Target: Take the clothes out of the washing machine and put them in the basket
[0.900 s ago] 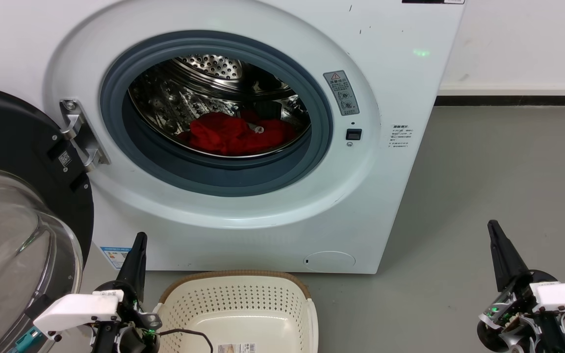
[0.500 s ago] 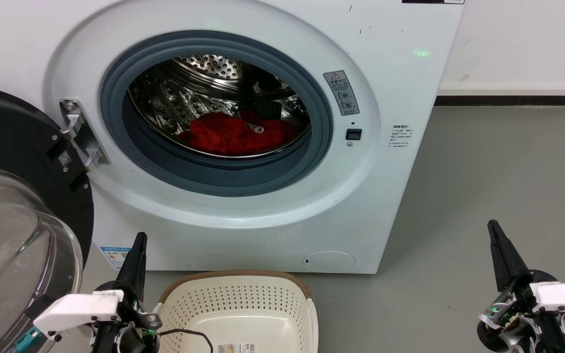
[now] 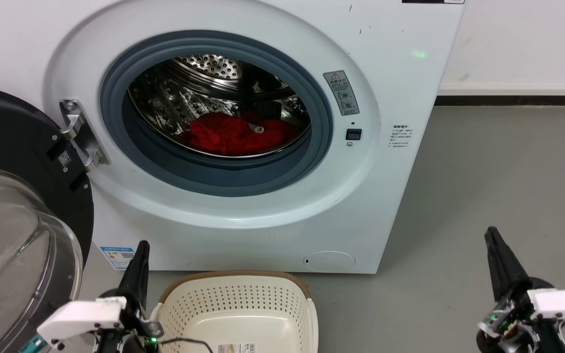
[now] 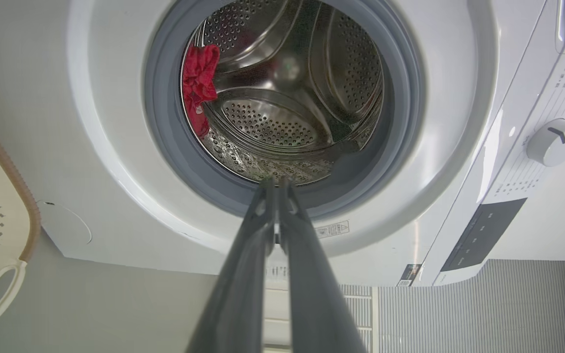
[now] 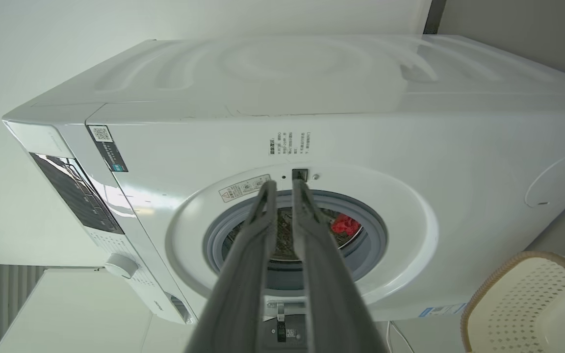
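The white washing machine [image 3: 400,73] stands ahead with its porthole open. The red clothes [image 3: 233,135] lie bunched on the bottom of the steel drum, with a bit of white trim showing. The cream basket [image 3: 236,275] sits on the floor right under the porthole, with nothing but a label on its base. My left gripper [image 3: 141,245] is shut and holds nothing, low at the basket's left corner. My right gripper [image 3: 491,233] is shut and holds nothing, over the floor to the machine's right. In the wrist views the clothes [image 4: 199,83] [image 5: 345,224] lie far beyond both sets of fingers.
The black-framed glass door [image 3: 12,147] hangs swung open at the left, close beside my left arm. Grey floor [image 3: 498,171] stretches to the right of the machine up to a white wall with a dark skirting.
Both grippers have sunk a little in the head view, and the right one has shifted slightly left. The clothes, basket and door have not moved.
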### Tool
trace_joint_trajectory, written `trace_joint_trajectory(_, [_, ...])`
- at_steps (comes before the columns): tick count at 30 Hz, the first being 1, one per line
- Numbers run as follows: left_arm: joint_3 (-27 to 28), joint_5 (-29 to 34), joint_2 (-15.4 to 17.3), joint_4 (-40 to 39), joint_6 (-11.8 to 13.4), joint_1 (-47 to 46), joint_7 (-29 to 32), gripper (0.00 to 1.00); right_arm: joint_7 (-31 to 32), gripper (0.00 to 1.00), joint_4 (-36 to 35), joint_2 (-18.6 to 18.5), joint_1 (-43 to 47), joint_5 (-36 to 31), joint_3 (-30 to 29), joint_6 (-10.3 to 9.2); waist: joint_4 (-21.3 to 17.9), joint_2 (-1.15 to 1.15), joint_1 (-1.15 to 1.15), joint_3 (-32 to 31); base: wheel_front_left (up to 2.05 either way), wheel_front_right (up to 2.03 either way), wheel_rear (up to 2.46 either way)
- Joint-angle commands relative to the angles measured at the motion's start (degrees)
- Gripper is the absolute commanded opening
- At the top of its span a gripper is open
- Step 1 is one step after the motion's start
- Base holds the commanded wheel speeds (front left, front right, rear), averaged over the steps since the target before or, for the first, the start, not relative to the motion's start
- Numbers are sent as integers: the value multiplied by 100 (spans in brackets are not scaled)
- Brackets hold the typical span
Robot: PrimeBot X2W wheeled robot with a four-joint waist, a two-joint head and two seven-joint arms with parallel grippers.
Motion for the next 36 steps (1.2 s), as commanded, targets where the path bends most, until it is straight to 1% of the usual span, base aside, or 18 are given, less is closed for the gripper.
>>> trace_joint_trajectory(1, [-20,9,0,0,0,1,-19,100,-24,100,-9,0,9,5,10,0,0,0,0,0,0,0,0])
trace_joint_trajectory(8, [-205,190,9,-92,-2,-51,-237,100,-237,100,-141,1,71,-150,111,0,9,0,0,-3,0,0,0])
trace_joint_trajectory(14, [-251,708,12,-273,-3,-85,-402,100,-402,100,-283,2,124,-553,149,0,38,0,0,-13,0,0,0])
trace_joint_trajectory(15, [-283,942,14,-346,-3,-94,-454,100,-454,100,-351,2,137,-733,175,0,49,0,0,-16,0,0,0])
trace_joint_trajectory(27, [-430,2468,36,-664,-5,-160,-745,100,-743,100,-708,3,211,-2412,309,0,100,0,0,-27,0,0,0])
trace_joint_trajectory(36, [-503,3487,72,-729,-7,-181,-939,100,-937,100,-903,4,281,-3691,406,0,131,0,0,-36,0,0,0])
